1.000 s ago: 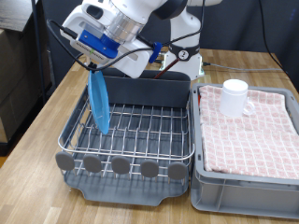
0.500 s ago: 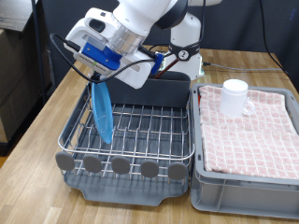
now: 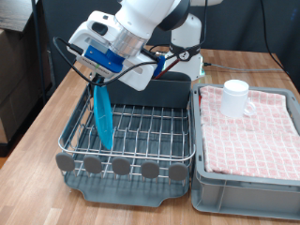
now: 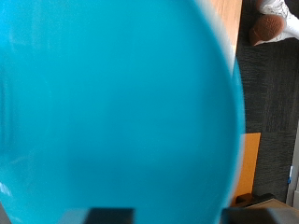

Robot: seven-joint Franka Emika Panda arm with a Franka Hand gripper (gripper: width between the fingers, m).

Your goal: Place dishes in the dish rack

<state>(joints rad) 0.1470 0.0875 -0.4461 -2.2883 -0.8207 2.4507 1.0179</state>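
Observation:
My gripper (image 3: 97,79) is shut on the top edge of the light-blue plate (image 3: 101,117) and holds it upright on edge over the exterior view's left part of the silver wire dish rack (image 3: 131,131), its lower rim at the wires. The plate fills the wrist view (image 4: 112,103). The white mug (image 3: 235,97) stands on the pink-checked cloth (image 3: 253,131) at the exterior view's right. A reddish-brown spoon handle (image 3: 166,62) sticks out of the dark grey caddy (image 3: 155,92) behind the arm.
The cloth lies on a grey plastic crate (image 3: 246,192) right beside the rack. A row of grey round tabs (image 3: 122,167) and a grey tray (image 3: 131,192) edge the rack's near side. Cables (image 3: 56,56) hang by the arm. The wooden table (image 3: 37,150) extends to the exterior view's left.
The gripper has lowered slightly and shifted toward the exterior view's bottom with the plate, which now stands deeper in the rack. The mug has not moved.

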